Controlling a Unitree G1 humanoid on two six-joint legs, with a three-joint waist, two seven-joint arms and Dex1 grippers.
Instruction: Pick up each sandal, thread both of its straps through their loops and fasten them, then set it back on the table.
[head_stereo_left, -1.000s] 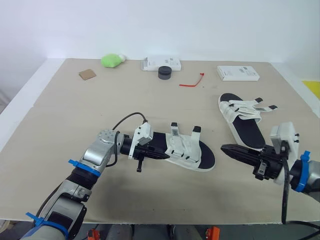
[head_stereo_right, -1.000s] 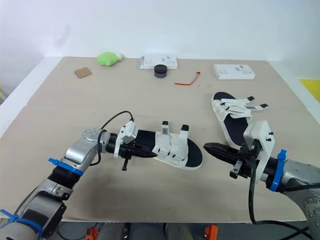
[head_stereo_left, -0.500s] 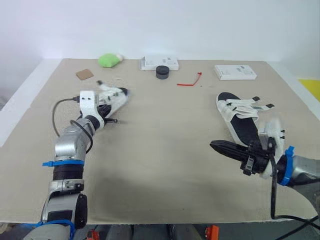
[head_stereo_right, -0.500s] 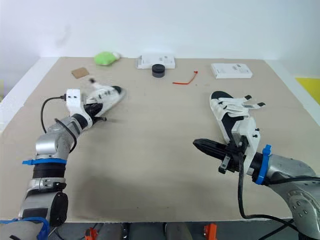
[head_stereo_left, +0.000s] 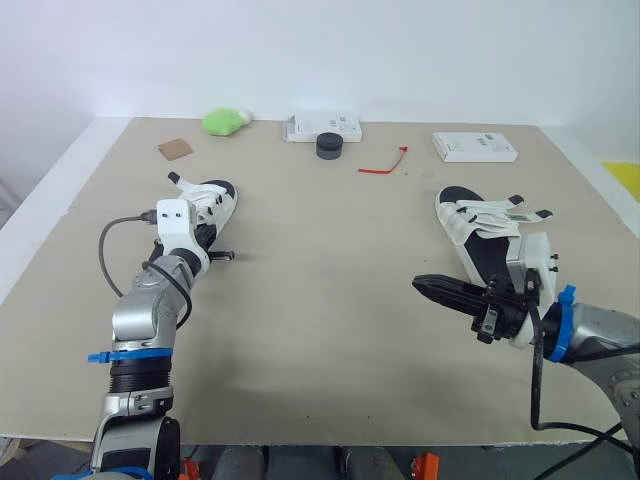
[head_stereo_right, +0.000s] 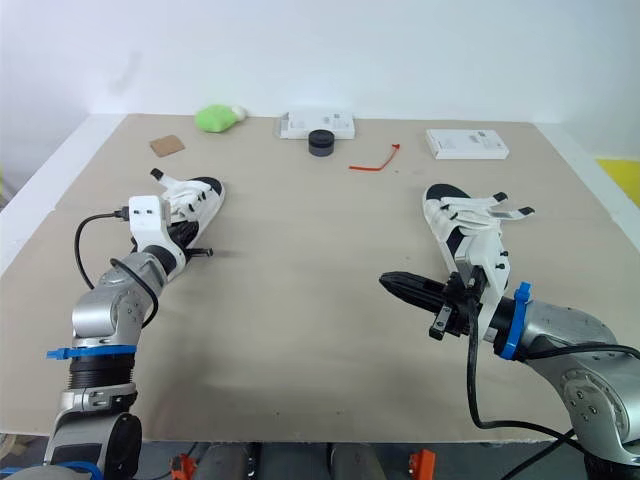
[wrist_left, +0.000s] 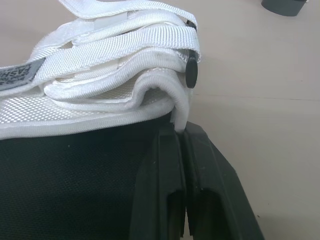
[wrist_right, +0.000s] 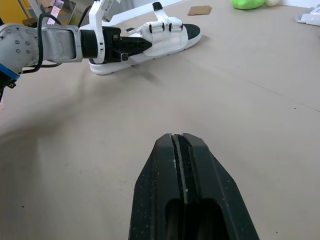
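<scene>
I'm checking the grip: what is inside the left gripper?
The left gripper pinches the white fabric edge of the sandal at its fingertips; how deep it reaches between them is hidden.

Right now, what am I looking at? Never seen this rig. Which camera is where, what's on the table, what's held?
It's a two-armed humanoid robot at a table. The two wide pictures come from a stereo camera on its head, looking down over both arms. The two close-ups come from wrist cameras, each looking along that arm's two black fingers. The left tool is shut on the edge of a white sandal at the table's left. The right tool is shut and empty, near the second sandal. Further back lie a green lump, a white box, a second white box, a black puck, a red tie and a brown card.
</scene>
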